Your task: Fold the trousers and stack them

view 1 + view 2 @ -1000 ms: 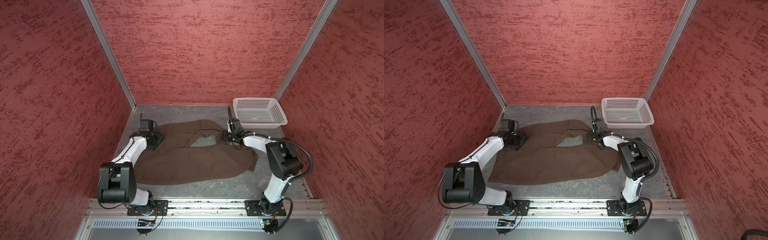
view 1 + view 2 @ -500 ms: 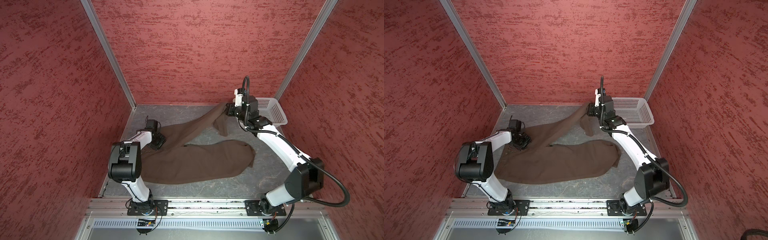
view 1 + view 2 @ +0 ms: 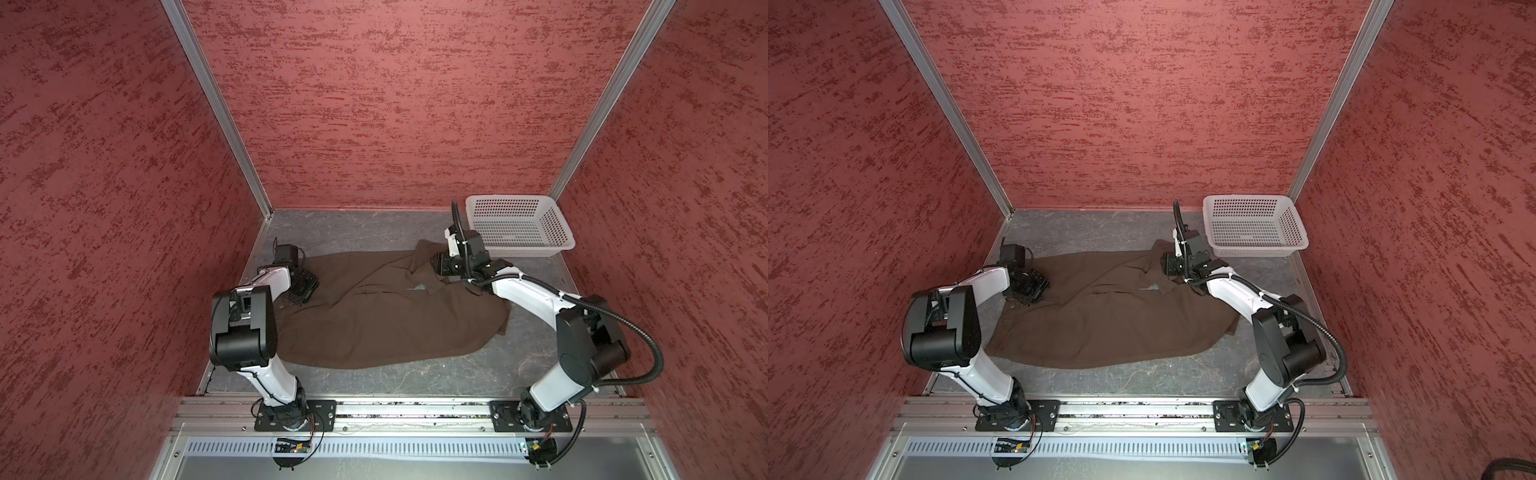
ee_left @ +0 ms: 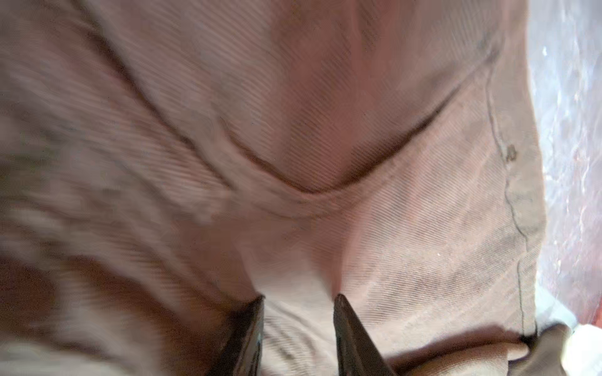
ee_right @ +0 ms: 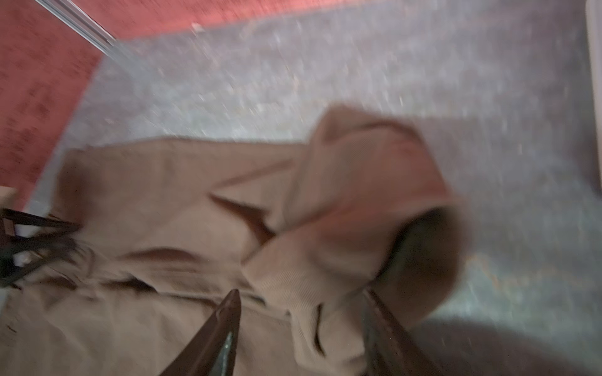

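- Trousers [image 3: 386, 320] [image 3: 1100, 324], dark brown, lie spread over the middle of the tabletop [image 3: 415, 374] [image 3: 1142, 378]. They reach from near its left edge well towards its right edge, rumpled along the far side and flatter towards the near edge.
- One leg end [image 3: 424, 257] [image 3: 1156, 253] is bunched in a crumpled heap at the far right of the cloth, short of the basket [image 3: 528, 249] [image 3: 1254, 250].
- Left pincer [image 3: 305, 286] [image 3: 1030, 286] sits low on the left end of the trousers, close to the tabletop's left edge. In the left wrist view a raised ridge of cloth [image 4: 325, 130] stands between its two tips [image 4: 298, 298], with creases running out from it, so it is closed on a pinch of trousers.
- Right pincer [image 3: 436, 266] [image 3: 1165, 266] is at the crumpled leg end. The right wrist view is blurred, but the tips [image 5: 301, 294] stand well apart with the leg end [image 5: 374, 182] lying loose between and beyond them, so it is open and grips nothing.
- The basket, white and perforated, stands in the far right corner of the tabletop, apart from the trousers.
- The tabletop is grey and matte, mottled with pale veins. Bare strips show along the near edge, along the far edge and beside the right edge.
- Red, rough-textured walls [image 3: 395, 104] [image 3: 1142, 104] close in the left, far and right sides.
- Silver posts [image 3: 216, 108] [image 3: 946, 108] run up the two far corners.
- A metal rail [image 3: 415, 411] [image 3: 1133, 409] lies along the near edge and carries both arm bases.
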`<state>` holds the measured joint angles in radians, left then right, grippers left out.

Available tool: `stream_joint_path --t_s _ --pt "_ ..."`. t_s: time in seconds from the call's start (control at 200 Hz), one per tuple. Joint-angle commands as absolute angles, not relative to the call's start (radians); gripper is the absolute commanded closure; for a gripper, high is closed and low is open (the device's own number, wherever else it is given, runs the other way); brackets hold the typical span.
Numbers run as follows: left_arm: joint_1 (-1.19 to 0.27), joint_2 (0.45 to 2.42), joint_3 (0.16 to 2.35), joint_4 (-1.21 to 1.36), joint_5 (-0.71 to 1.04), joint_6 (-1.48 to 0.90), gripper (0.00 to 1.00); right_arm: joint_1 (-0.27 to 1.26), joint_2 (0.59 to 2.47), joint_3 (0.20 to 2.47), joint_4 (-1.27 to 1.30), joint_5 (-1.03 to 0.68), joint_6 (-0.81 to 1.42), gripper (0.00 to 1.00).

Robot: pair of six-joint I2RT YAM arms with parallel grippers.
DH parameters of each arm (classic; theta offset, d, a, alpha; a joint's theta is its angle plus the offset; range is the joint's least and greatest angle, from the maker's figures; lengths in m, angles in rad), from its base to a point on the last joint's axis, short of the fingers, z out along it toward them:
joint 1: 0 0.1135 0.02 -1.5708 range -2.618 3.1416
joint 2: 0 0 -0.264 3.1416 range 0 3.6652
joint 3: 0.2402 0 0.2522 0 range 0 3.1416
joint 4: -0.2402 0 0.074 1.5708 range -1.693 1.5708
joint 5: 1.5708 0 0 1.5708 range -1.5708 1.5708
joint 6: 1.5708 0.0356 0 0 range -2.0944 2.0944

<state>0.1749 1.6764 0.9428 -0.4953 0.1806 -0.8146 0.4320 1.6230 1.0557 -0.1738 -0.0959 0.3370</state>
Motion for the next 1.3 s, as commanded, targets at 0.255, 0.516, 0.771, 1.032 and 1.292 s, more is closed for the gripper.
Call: stream_joint_path --t_s 0.255,0.516,0.771,1.032,1.292 --pt "0.375 1.601 0.821 -0.516 0.144 -0.763 0.65 0.419 1.519 0.806 -0.342 0.172 0.450 0.30" --pt "0.375 1.615 0.832 -0.505 0.143 -0.759 0.65 0.360 1.459 0.663 -0.446 0.186 0.594 0.29" --pt "0.316 1.634 0.821 -0.465 0.157 -0.760 0.65 0.350 1.208 0.592 -0.512 0.175 0.668 0.33" --pt "0.254 1.620 0.851 -0.457 0.163 -0.772 0.63 0.361 1.305 0.848 -0.333 0.029 0.537 0.33" --pt "0.233 1.662 0.853 -0.456 0.163 -0.795 0.63 0.396 1.627 0.975 -0.055 -0.198 0.580 0.27"
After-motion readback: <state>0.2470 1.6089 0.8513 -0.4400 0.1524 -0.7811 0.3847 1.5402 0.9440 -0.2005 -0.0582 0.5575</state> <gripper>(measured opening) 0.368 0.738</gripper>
